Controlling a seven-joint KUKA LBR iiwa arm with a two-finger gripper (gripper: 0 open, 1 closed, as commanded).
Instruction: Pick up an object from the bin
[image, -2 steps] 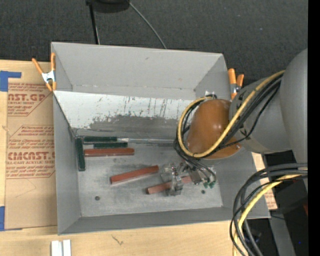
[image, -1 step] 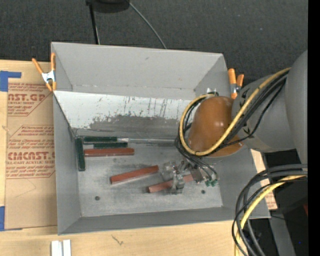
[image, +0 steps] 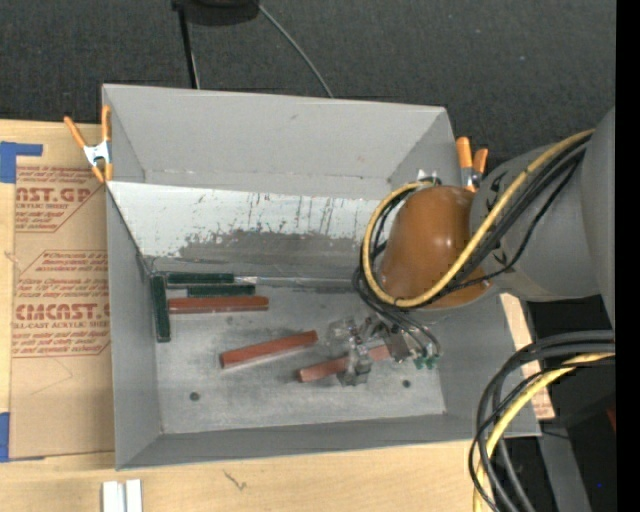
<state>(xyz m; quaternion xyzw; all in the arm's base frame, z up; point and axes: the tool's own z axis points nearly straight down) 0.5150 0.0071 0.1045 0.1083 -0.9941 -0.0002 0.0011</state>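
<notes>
Claw is low at 4 o'clock of the bin floor, over the short red-brown bar, likely placed to grasp it. Whether it is open or closed cannot be told.

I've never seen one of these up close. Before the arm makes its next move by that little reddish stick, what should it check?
1. Gripper over a thing: ok, it is over the middle of the short red-brown bar.
2. Bar actually held: cannot tell.
3. Neighbour out of the way: ok, the longer red-brown bar lies to the upper left and seems apart.
4. Room from the bin wall: ok, the gripper is out on the floor.
5. Dark green bars: ok, they lie far off by the left wall.
</notes>
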